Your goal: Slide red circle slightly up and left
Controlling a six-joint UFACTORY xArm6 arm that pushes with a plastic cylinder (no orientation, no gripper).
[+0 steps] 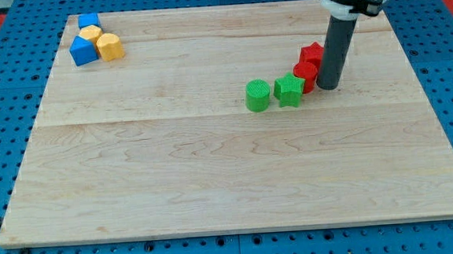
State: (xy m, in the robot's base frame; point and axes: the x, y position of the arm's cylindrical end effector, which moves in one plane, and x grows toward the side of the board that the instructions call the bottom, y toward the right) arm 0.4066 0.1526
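The red circle (305,76) sits right of centre on the wooden board (213,159), partly hidden by my rod. It touches a green star (289,90) on its left, and a red star (311,54) stands just above it. My tip (329,86) rests against the red circle's right side. A green circle (258,95) stands left of the green star.
At the view's top left sits a cluster: a blue block (88,21), a second blue block (83,51), a yellow block (109,47) and another yellow block (90,33) between them. The board lies on a blue pegboard table (4,93).
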